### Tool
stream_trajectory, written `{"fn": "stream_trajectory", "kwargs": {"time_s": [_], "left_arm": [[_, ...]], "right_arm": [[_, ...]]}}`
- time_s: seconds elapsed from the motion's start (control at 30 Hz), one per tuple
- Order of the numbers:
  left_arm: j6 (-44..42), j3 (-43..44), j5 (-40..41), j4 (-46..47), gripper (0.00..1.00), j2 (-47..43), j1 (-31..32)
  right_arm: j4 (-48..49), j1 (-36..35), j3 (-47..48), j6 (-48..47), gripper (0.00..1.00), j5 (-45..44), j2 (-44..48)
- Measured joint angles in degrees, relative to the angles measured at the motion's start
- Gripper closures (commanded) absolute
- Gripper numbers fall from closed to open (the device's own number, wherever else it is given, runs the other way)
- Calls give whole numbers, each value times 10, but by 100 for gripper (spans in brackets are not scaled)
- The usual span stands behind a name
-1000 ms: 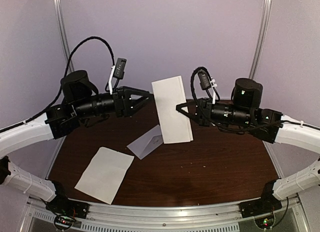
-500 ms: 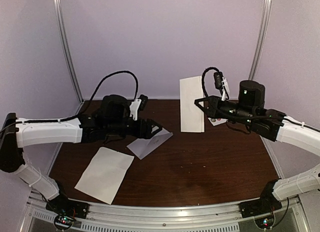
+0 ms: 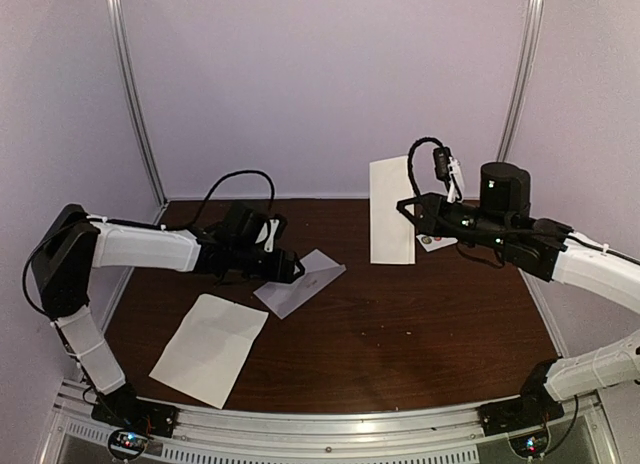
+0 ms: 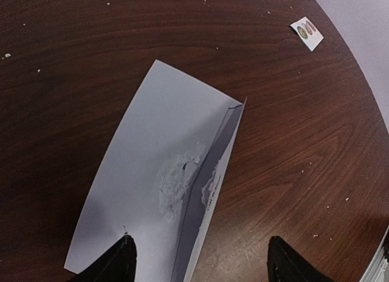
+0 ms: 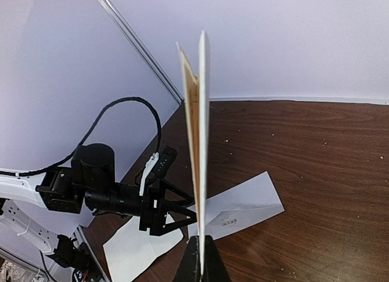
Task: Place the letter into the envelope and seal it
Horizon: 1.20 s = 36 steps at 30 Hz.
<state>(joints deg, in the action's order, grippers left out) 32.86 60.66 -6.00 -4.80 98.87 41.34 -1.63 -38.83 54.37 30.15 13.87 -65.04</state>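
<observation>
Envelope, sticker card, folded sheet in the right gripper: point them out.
envelope point(image 4: 146, 142), left wrist view, on its flat face.
sticker card point(image 4: 306, 31), left wrist view, middle of the card.
folded sheet point(image 3: 388, 199), top external view, on its upright face.

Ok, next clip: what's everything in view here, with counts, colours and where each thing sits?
envelope: one, pale grey, flat on the table, centre-left
letter: one, white, folded, held upright over the far right of the table
paper sheet: one, white, flat at the table's near left
sticker card: one, small, white, on the table by the right arm
table: one, dark brown wood
left claw: one, black, open, at the envelope's end
right claw: one, black, shut on the letter
</observation>
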Motion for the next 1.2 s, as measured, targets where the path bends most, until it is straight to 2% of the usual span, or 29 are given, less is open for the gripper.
{"fn": "stream_trajectory", "kwargs": {"time_s": [0.33, 0.53, 0.7, 1.03, 1.2], "left_arm": [[0, 10, -27, -15, 34, 60, -1], [0, 20, -37, -18, 53, 78, -1], [-1, 20, -47, -20, 64, 83, -1], [2, 19, -53, -23, 74, 85, -1], [8, 15, -52, -26, 83, 86, 0]], "right_arm": [[0, 16, 0, -1, 100, 7, -4], [0, 20, 0, -1, 100, 13, -9], [1, 22, 0, 1, 100, 20, -13], [5, 23, 0, 3, 100, 31, -22], [11, 23, 0, 3, 100, 35, -23]]}}
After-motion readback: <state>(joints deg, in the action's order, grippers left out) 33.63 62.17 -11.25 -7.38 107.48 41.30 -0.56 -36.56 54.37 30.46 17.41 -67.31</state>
